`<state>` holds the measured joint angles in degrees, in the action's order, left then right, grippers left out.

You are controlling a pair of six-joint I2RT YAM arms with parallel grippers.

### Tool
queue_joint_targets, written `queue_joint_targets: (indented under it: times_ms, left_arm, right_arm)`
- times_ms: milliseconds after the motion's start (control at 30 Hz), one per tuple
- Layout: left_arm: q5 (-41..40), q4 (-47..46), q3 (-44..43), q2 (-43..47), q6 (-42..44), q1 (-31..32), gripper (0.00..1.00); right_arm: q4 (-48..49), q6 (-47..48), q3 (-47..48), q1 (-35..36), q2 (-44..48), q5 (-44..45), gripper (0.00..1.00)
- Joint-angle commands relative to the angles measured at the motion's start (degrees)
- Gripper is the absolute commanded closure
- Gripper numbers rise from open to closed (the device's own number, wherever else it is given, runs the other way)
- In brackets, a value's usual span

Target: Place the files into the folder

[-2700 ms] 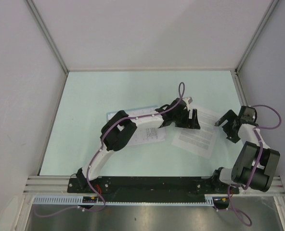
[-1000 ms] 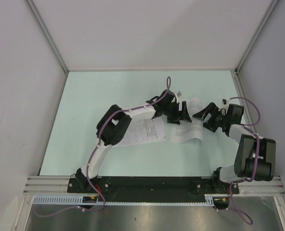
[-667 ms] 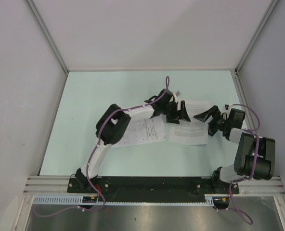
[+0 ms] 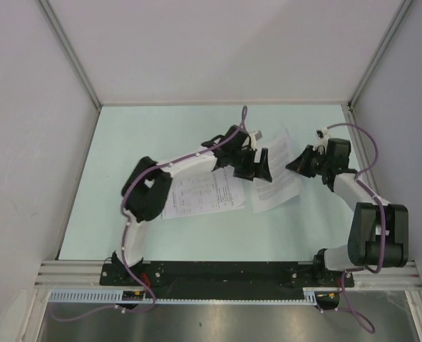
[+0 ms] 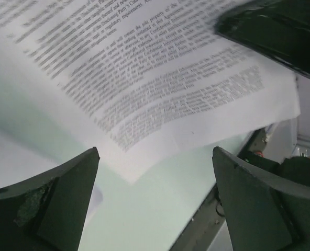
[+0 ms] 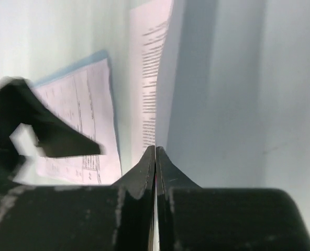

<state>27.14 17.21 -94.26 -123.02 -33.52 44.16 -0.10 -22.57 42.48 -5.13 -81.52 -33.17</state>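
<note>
Right of centre on the pale green table (image 4: 125, 157), the right gripper (image 6: 155, 152) is clenched on the edge of one printed sheet (image 4: 275, 182), lifting it so that it bows, its long axis running roughly from 1 to 7 o'clock in the overhead view. The left gripper (image 4: 257, 165), fingers spread wide and holding nothing, hovers at the sheet's 9 o'clock edge. The folder (image 6: 95, 56), its blue border showing around a tabled page (image 4: 200, 196) lying on it, sits at about 8 o'clock from the held sheet, under the left forearm. That sheet likely must travel that way; the left arm is nearer.
</note>
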Motion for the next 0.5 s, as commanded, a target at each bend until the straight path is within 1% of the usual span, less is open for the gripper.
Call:
queue_joint_targets:
  times_ms: [0,33,67,100,133,167,200,233,267,300,333,367,400,433,467]
  left_arm:
    - [-5.1,1.9,7.4,27.4,6.3,-5.1,0.05]
    - [-6.5,1.9,11.7,31.1,6.8,-6.3,0.05]
    - [-7.9,1.9,14.0,35.7,7.2,-8.8,0.05]
    - [-11.0,2.7,16.4,43.1,8.0,-10.1,0.05]
    - [-12.5,3.5,20.4,47.4,8.6,-11.6,0.04]
    - [-13.9,4.1,22.5,50.9,9.2,-14.7,0.03]
    - [-18.0,6.1,24.5,58.0,10.2,-16.1,0.02]
    - [-20.2,7.2,28.0,60.9,10.6,-17.7,0.01]
    - [-22.4,8.4,29.6,63.7,10.6,-20.6,0.0]
    - [-24.1,10.7,31.1,66.6,10.7,-22.3,0.0]
    - [-26.8,12.0,33.5,70.9,10.7,-23.7,0.0]
    - [-27.2,12.9,34.6,73.2,10.8,-26.2,0.0]
    - [-29.9,14.9,36.5,74.9,10.8,-27.4,0.0]
    - [-33.3,15.7,37.5,78.4,11.0,-28.9,0.01]
    - [-34.6,16.1,38.4,79.7,11.5,-29.7,0.0]
  right_arm:
    - [-13.1,13.2,12.3,9.1,9.5,5.0,1.0]
    - [-15.3,14.6,14.3,14.2,12.7,5.1,1.0]
    - [-16.2,15.2,15.8,16.7,14.1,5.0,1.0]
    - [-16.5,15.6,18.1,19.9,15.6,5.2,1.0]
    - [-16.6,15.6,18.9,25.6,17.8,5.5,1.0]
    - [-16.8,16.1,19.7,29.3,18.4,5.2,1.0]
    - [-16.8,16.6,20.8,32.3,18.7,4.9,1.0]
    - [-16.7,16.7,22.2,35.3,18.8,5.1,1.0]
    - [-16.6,16.4,23.0,41.6,18.2,4.7,1.0]
    - [-16.3,16.2,23.6,44.2,17.5,3.6,1.0]
    - [-15.6,15.9,24.7,47.1,16.8,0.3,1.0]
    - [-14.9,15.2,25.2,51.7,14.7,-1.5,1.0]
    - [-14.8,15.3,25.8,54.1,13.5,-3.6,1.0]
    - [-15.7,15.4,27.5,55.6,12.0,-7.8,1.0]
    - [-16.3,15.7,27.9,57.6,9.5,-10.2,1.0]
